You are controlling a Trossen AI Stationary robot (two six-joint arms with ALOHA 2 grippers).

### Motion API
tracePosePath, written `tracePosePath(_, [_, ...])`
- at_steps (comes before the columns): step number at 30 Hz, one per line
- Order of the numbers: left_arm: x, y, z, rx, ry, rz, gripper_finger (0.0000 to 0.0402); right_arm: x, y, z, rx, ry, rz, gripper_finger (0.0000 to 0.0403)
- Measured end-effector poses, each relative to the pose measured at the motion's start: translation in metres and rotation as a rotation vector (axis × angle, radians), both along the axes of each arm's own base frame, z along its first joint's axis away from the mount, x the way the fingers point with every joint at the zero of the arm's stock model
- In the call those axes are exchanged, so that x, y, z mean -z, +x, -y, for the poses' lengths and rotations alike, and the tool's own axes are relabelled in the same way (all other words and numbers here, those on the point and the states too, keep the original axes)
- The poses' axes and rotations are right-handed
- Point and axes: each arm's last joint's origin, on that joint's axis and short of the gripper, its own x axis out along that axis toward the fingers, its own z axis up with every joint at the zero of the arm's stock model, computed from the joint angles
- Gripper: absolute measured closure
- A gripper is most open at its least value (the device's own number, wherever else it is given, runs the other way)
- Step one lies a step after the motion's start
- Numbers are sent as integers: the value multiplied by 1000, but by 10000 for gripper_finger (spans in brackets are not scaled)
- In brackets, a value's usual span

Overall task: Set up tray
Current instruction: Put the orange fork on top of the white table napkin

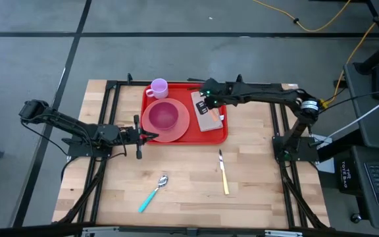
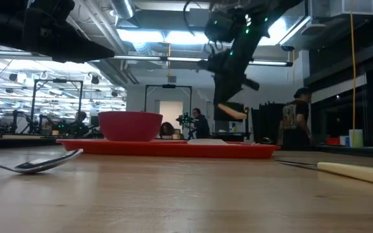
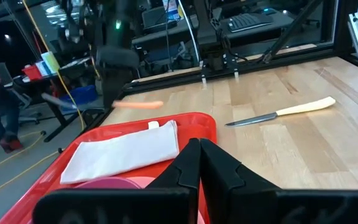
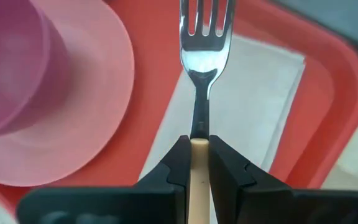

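Observation:
The red tray [image 1: 176, 140] lies at the table's far middle. On it are a pink plate [image 1: 176, 126] with a pink bowl [image 1: 163, 115], a purple cup [image 1: 158, 88] and a white napkin [image 1: 209, 117]. My right gripper [image 1: 206, 105] hangs over the napkin, shut on a fork [image 4: 205, 25] with a metal head and a pale orange handle. The fork floats well above the tray [image 2: 173, 147] in the low view. My left gripper [image 1: 151, 136] is shut well above the tray's left side, fingers [image 3: 219, 168] pressed together. My right gripper pinches the fork's handle [image 4: 198, 158] between its two fingers, at the end next to the metal neck. The fork runs across the fingers, tines to the table's far side, about level over the napkin [image 4: 260, 106]. It is lifted clear of the tray. My left gripper touches neither the plate nor the tray.
A spoon with a teal handle [image 1: 153, 192] lies near the table's front left. A knife with a cream handle [image 1: 223, 171] lies right of it on bare wood. Black frame rails run along both sides of the table. People stand in the room beyond.

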Motion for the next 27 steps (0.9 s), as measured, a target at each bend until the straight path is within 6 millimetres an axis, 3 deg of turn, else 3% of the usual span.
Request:
tracePosePath(8, [0,0,0,-4,1,0,394,36,8,13,55,102,-54,365])
tracePosePath(20, [0,0,0,-4,1,0,396,71,15,30,151,210,-51,365])
tracePosePath(27, [0,0,0,-4,1,0,396,78,16,36,163,215,-44,365])
